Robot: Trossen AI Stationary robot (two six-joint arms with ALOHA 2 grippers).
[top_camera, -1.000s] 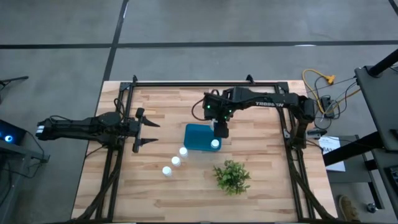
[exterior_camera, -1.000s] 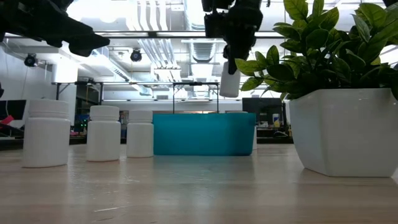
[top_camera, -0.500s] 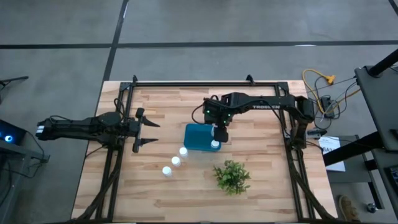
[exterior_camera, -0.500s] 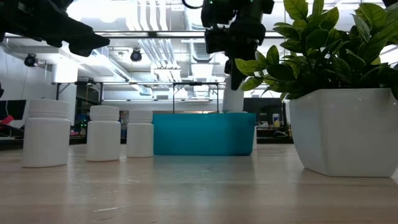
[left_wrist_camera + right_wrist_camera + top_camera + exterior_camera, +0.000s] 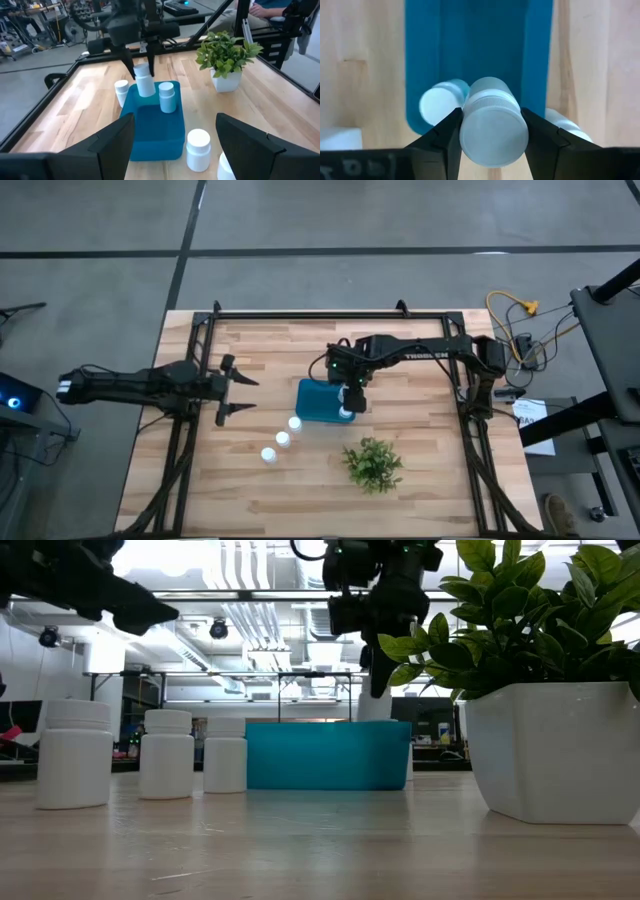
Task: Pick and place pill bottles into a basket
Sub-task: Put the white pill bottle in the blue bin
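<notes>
The teal basket (image 5: 315, 398) lies mid-table. My right gripper (image 5: 350, 394) is over its right part, shut on a white pill bottle (image 5: 145, 84). In the low view this bottle (image 5: 376, 703) reaches down behind the basket's wall (image 5: 328, 754). One bottle (image 5: 167, 97) stands upright in the basket. Another (image 5: 121, 91) stands on the table just outside the basket's right end. Three bottles (image 5: 295, 423), (image 5: 283, 439), (image 5: 268, 454) stand in a slanting row near the basket's near left corner. My left gripper (image 5: 250, 394) is open and empty, left of the basket. My right gripper pinches the bottle between its two fingers (image 5: 442, 142) at its cap end (image 5: 142, 70). The fingers come from above and point down. The bottle hangs below them, slightly tilted, its lower end inside the basket; whether it touches the floor I cannot tell.
A green plant in a white pot (image 5: 373, 463) stands near the table's near edge, right of the bottle row. A black frame (image 5: 310, 314) runs along the table's far and side edges. Bare wood lies at the table's near left.
My right gripper has gone down and slightly toward the near edge with the bottle. The bottle was clear above the basket's rim; now its lower end is inside the basket.
</notes>
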